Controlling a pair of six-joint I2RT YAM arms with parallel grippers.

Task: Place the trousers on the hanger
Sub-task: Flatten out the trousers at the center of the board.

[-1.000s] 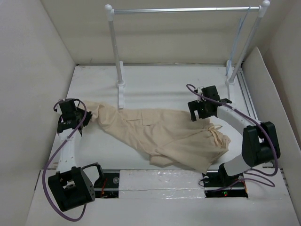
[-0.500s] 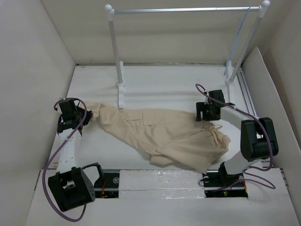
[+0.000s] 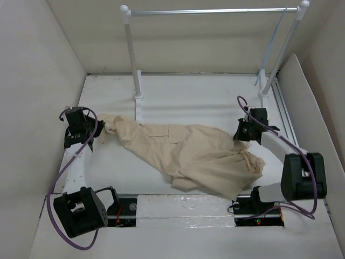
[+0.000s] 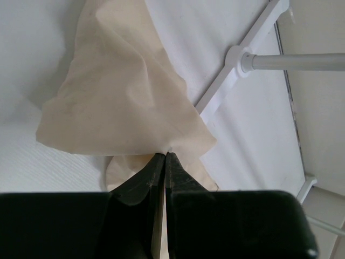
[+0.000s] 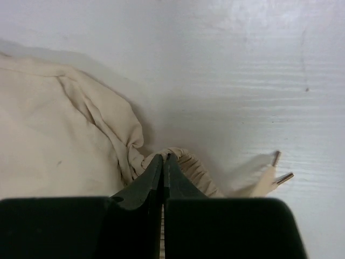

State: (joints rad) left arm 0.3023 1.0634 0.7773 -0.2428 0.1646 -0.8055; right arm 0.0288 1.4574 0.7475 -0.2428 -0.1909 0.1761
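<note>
White table [image 3: 188, 97], walled on three sides, rack [image 3: 210, 11] set at the far edge. Trousers [image 3: 188, 154] are spread crumpled in front of the rack, from just left of its left post to in front of its right post. Hanger [image 3: 270, 46] is hung at the right end of the rack's bar, well apart from the cloth.

Left gripper [image 4: 165, 157] is clamped on one end of the trousers, left of the rack's left post; cloth is seen bunched up at the tips. Right gripper [image 5: 163, 157] is pinched tight on the gathered edge at the other end, in front of the rack's right post; drawstring [image 5: 277, 167] is seen just beside it.

Step judged: both ends are grasped, lift not yet made, nothing is on the hanger.

Next move, as judged: cloth to be raised and drawn straight between both grips, then carried toward the rack's right end and draped over the hanger's bottom wire. Thin pinches could be lost if tension is applied fast.
</note>
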